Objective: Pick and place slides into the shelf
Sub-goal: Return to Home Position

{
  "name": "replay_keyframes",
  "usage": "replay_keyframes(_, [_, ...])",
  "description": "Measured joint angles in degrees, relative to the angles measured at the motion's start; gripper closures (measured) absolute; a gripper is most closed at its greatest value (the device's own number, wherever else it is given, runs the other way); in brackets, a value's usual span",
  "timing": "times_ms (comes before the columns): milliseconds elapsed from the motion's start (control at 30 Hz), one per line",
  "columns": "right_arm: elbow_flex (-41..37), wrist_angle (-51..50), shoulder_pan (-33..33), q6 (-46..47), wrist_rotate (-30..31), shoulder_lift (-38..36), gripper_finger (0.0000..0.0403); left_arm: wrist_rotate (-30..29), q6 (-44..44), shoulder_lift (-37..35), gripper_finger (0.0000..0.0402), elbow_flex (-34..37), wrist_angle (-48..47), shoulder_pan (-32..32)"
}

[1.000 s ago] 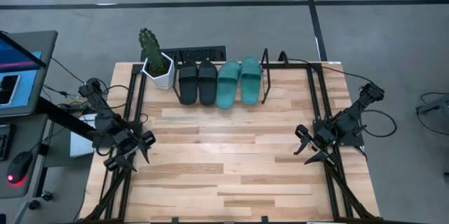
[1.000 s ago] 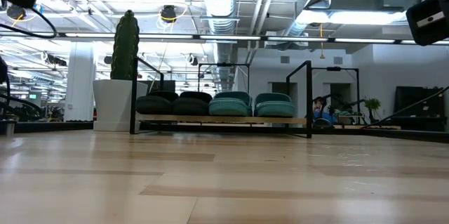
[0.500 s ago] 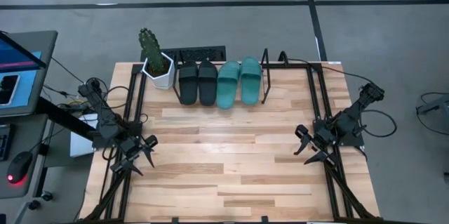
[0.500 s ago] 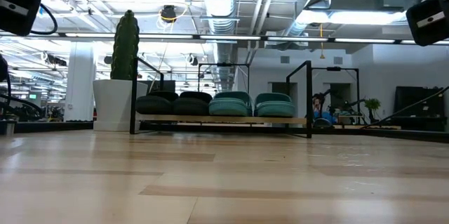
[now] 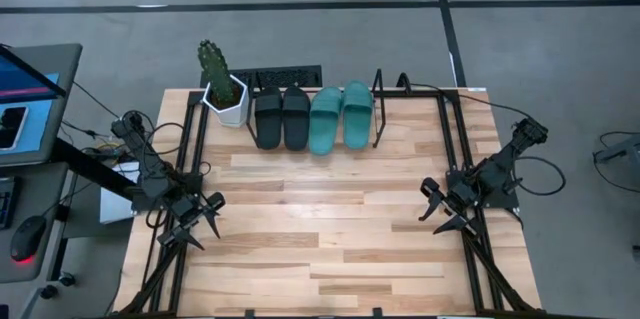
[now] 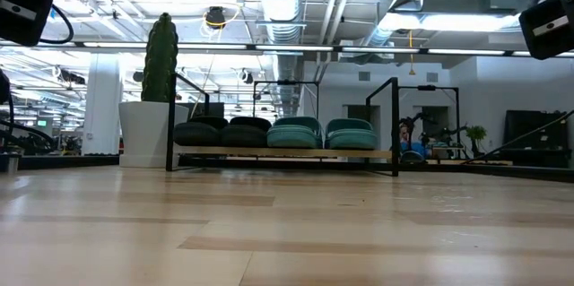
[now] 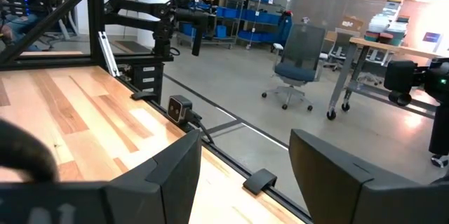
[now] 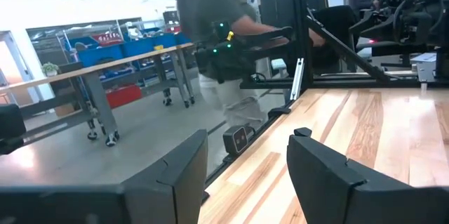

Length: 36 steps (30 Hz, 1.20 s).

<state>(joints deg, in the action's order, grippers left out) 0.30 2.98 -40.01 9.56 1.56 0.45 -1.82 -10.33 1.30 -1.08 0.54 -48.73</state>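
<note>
All four slides [image 5: 325, 119] sit side by side in the shelf [image 5: 378, 111] at the worktop's [image 5: 330, 244] far edge, with the black pair next to the cactus pot [image 5: 228, 101]. My left hand [image 5: 198, 221] and right hand [image 5: 438, 209] hang spread and empty near the side edges, well apart from the shelf. To home cleanly, I'd fold each arm slowly back, clear of the frames.

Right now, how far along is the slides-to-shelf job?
Done: both black slides and both green slides sit side by side on the shelf. In hand: nothing; the left arm and right arm hang over the table at its side edges, jaws open and empty. Left: no slide lies loose on the table, so only parking the arms looks left.
</note>
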Motion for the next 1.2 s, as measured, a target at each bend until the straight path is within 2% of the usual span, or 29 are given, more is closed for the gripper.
replay_keyframes(1200, [-0.02, -0.01, 0.0, -0.01, -0.01, 0.0, 0.0227, -0.1, 0.01, -0.01, 0.0198, -0.13, -0.1, 0.0])
